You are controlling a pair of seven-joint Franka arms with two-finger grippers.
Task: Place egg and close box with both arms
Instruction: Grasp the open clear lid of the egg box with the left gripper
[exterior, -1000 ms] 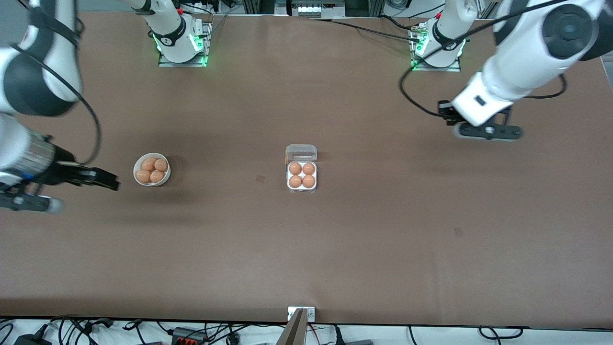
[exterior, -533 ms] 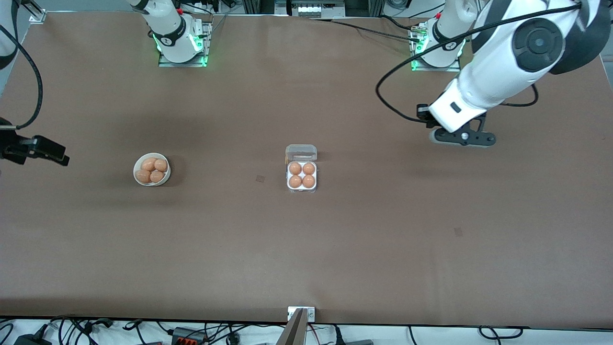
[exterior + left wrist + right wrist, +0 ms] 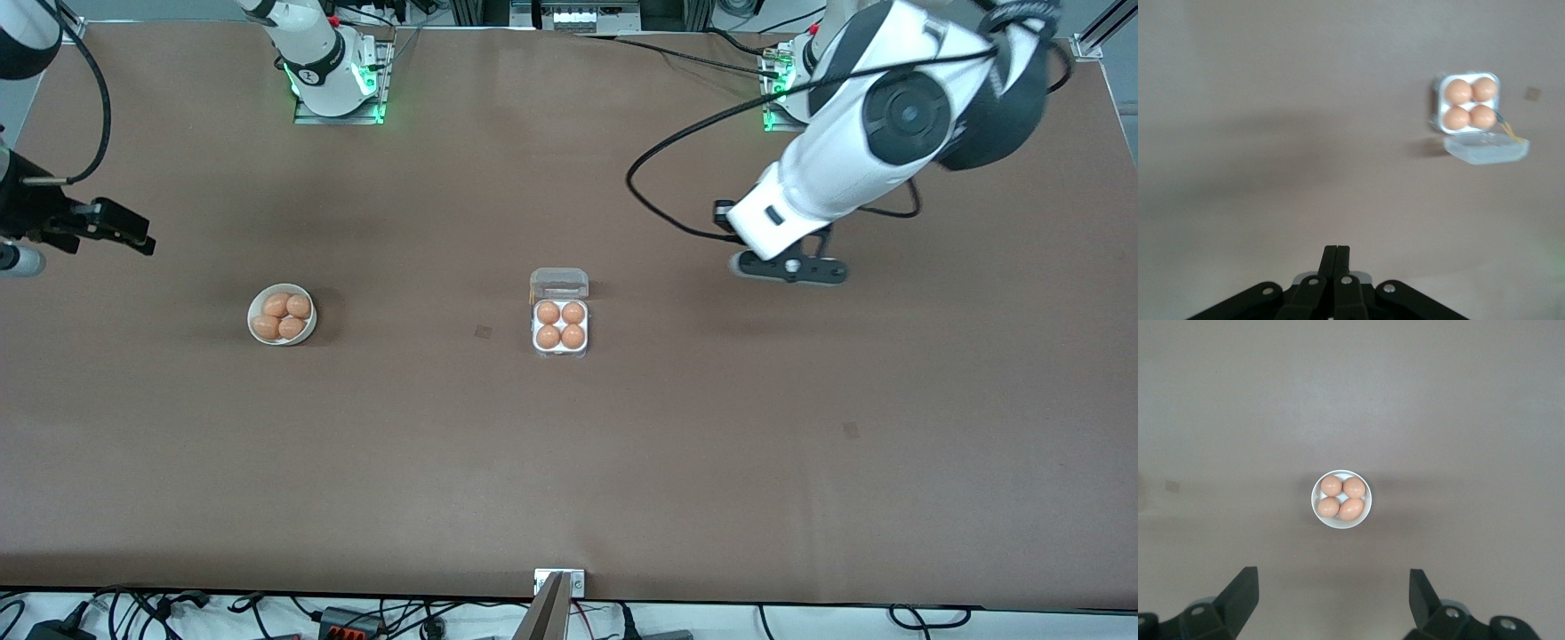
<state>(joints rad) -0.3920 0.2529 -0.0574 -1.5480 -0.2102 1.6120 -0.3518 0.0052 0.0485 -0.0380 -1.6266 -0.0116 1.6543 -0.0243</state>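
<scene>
The clear box [image 3: 560,352] sits mid-table with its hinged lid [image 3: 559,283] standing open. Every cell holds an orange-brown egg [image 3: 548,313]. The left wrist view shows the same box [image 3: 1433,107] and its open lid [image 3: 1485,150]. My left gripper [image 3: 787,268] hangs over bare table between the box and the left arm's base. Its fingers [image 3: 1337,257] are shut on nothing. At the right arm's end of the table my right gripper [image 3: 133,233] is up over bare table, open and empty [image 3: 1331,587].
A white bowl [image 3: 283,341] with several more eggs [image 3: 291,327] stands between the box and the right arm's end. In the right wrist view the bowl [image 3: 1341,525] lies ahead of the open fingers. The arms' bases [image 3: 338,84] stand along the table's back edge.
The left arm has swung toward the box, gripper still shut. The right gripper pulled out toward the table's end and moved away from the front camera, still open.
</scene>
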